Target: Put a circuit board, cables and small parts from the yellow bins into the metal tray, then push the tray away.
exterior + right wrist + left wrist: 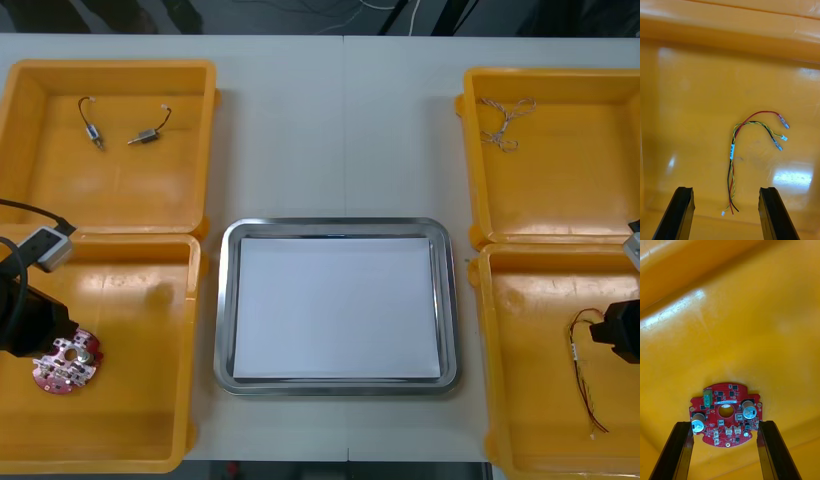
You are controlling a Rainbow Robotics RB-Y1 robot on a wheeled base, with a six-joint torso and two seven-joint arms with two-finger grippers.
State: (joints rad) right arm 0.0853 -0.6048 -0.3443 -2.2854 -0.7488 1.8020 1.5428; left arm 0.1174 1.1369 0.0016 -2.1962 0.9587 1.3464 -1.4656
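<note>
Four bins (110,66) flank one tray (226,300) (white inside). Left gripper (725,423), fingers apart, hangs over the one board (727,397) in the near left bin; two small parts (145,137) lie in the far one. Right gripper (726,189), fingers apart, hangs over one red-yellow cable (732,150); one twisted cable (505,122) lies in the far right bin.

Left gripper (724,424): its 2 black fingers (677,450) stand spread well apart and point downward, with the left arm (25,320) reaching in at the robot's left side. Right gripper (725,189): its 2 fingers (677,213) are likewise spread apart, with the right arm (622,333) at the robot's right side.
</note>
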